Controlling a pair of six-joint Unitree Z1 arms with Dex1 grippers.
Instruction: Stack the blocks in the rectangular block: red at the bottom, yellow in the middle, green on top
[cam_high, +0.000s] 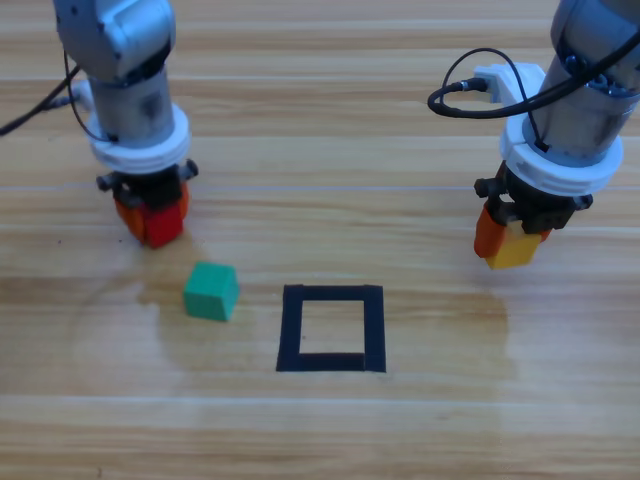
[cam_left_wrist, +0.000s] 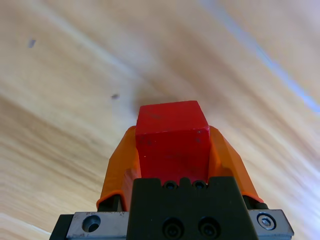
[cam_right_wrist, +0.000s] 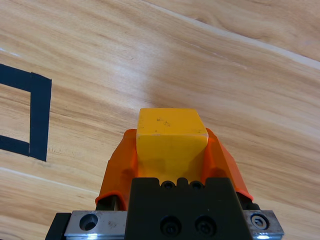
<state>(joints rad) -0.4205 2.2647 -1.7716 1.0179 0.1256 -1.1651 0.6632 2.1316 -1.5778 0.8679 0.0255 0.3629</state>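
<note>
The left claw at the frame's left grips the red cube; the right claw grips the yellow cube; the green cube sits just left of the taped rectangle.

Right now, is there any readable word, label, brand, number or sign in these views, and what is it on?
None: no text shows on the red cube, yellow cube, green cube, black tape outline, wooden table or either end effector.

Wooden table with pale grain, black cables at upper right
</note>
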